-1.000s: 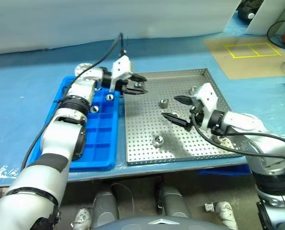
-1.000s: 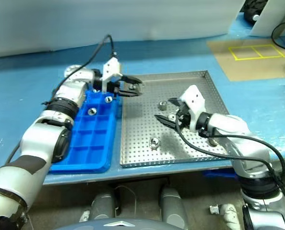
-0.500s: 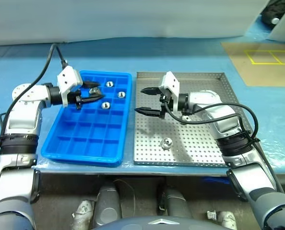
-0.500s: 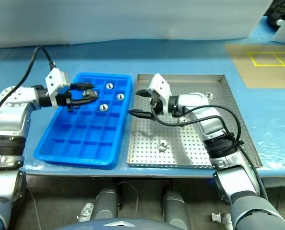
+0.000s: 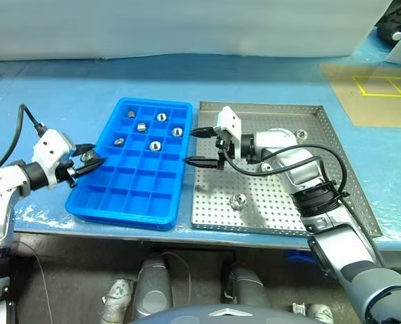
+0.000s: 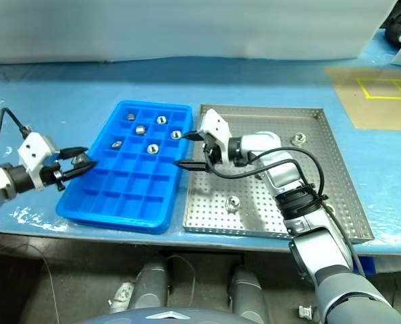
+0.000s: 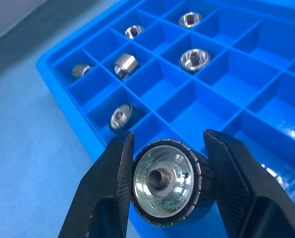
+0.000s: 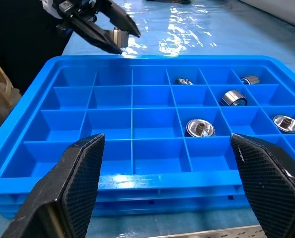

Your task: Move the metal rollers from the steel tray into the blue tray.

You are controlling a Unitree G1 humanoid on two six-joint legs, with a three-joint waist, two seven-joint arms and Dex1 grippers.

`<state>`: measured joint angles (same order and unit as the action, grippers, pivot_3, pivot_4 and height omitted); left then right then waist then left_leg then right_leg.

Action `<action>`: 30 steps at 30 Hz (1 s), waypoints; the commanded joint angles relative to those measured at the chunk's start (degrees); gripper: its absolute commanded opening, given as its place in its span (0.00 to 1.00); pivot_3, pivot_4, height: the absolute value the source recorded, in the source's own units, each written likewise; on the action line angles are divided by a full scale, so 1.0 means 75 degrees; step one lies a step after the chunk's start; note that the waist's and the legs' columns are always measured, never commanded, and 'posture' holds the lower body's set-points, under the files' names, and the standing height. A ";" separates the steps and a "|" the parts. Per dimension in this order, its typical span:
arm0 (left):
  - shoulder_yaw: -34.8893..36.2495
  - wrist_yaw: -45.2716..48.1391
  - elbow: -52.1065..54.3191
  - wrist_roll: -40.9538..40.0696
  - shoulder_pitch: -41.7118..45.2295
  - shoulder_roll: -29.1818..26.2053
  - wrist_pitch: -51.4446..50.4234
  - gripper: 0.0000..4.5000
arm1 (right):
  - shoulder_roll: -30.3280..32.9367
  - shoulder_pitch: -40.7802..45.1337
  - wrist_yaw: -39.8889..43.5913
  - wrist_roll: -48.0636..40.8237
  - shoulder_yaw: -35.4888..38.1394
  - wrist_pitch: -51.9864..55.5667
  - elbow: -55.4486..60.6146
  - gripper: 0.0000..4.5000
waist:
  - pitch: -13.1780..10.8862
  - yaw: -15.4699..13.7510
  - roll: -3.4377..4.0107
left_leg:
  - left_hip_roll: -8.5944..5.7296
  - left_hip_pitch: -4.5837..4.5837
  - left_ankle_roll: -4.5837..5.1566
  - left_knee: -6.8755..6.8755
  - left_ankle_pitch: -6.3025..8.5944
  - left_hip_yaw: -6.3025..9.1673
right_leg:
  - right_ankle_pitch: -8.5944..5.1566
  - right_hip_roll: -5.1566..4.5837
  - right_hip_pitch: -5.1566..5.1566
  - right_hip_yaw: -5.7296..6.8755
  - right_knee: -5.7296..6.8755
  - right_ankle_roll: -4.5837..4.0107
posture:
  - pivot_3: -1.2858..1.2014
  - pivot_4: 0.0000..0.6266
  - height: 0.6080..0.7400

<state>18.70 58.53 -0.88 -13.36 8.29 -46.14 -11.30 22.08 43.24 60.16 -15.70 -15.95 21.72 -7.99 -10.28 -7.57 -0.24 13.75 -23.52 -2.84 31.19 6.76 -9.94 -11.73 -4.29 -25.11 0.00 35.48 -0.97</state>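
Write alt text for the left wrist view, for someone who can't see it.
The left gripper is shut on a shiny metal roller, its central hole facing the camera, at the edge of the blue tray. Beyond the fingers, six more rollers lie in separate compartments.

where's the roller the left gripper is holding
In the head views the roller is clamped in the left gripper, just off the blue tray's left edge, over the table covering.
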 commanded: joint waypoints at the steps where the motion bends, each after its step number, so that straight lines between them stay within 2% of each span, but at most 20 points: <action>1: -0.0094 0.0097 0.0098 -0.0186 -0.0092 -0.0129 -0.0015 0.42 | 0.0039 0.0029 -0.0004 -0.0011 0.0166 -0.0014 0.0317 0.92 | 0.0000 0.0000 -0.0002 | 0.0001 -0.0002 0.0000 0.0000 0.0000 0.0000 | 0.0000 0.0000 -0.0001 0.0000 0.0000 0.0000 | 0.58 0.24 1.00; 11: -0.0728 0.0126 -0.1023 0.0301 0.0148 -0.0313 0.0532 0.42 | 0.0246 -0.0280 -0.0226 0.0001 0.0265 0.0190 0.0722 0.92 | 0.0002 0.0053 -0.0003 | 0.0000 0.0000 -0.0001 0.0001 -0.0001 0.0000 | 0.0000 0.0005 -0.0003 -0.0006 -0.0001 -0.0001 | 0.56 0.24 1.00; 17: -0.0942 -0.0055 -0.1292 0.0326 0.0619 -0.0195 0.0659 0.85 | 0.0307 -0.0395 -0.0357 -0.0003 0.0341 0.0325 0.0914 0.92 | 0.0003 0.0062 -0.0004 | -0.0001 0.0017 -0.0004 0.0001 -0.0002 -0.0002 | 0.0000 0.0006 0.0003 -0.0012 0.0014 0.0000 | 0.55 0.24 1.00; 24: -0.1327 0.0232 -0.0985 -0.0083 0.1549 0.0045 0.0413 0.85 | 0.0445 -0.0615 -0.0552 -0.0010 0.0460 0.0493 0.1222 0.92 | 0.0004 0.0056 -0.0005 | -0.0002 0.0016 -0.0010 0.0008 -0.0007 -0.0003 | 0.0001 0.0005 0.0003 -0.0013 0.0025 -0.0001 | 0.52 0.24 1.00; 27: -0.1607 0.0408 -0.0685 -0.0439 0.2271 0.0405 0.0139 0.85 | 0.0574 -0.0759 -0.0699 -0.0034 0.0591 0.0647 0.1469 0.92 | 0.0004 0.0065 -0.0006 | -0.0003 0.0016 -0.0015 0.0015 -0.0010 -0.0004 | 0.0001 0.0004 0.0006 -0.0015 0.0026 -0.0001 | 0.50 0.24 1.00; 30: -0.2033 0.0552 -0.1073 -0.0531 0.3278 0.0996 0.0071 0.85 | 0.0738 -0.0927 -0.0918 -0.0116 0.0863 0.0891 0.1797 0.92 | 0.0004 0.0087 -0.0006 | -0.0004 0.0016 -0.0021 0.0020 -0.0013 -0.0005 | 0.0001 0.0004 0.0007 -0.0018 0.0032 -0.0002 | 0.48 0.24 1.00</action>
<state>4.79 61.88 -8.84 -16.17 29.56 -39.76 -10.78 26.72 36.63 54.33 -15.35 -12.23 27.70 1.98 -10.25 -6.91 -0.28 13.73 -23.40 -3.03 31.35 6.64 -9.98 -11.71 -4.25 -25.07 -0.15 35.73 -0.99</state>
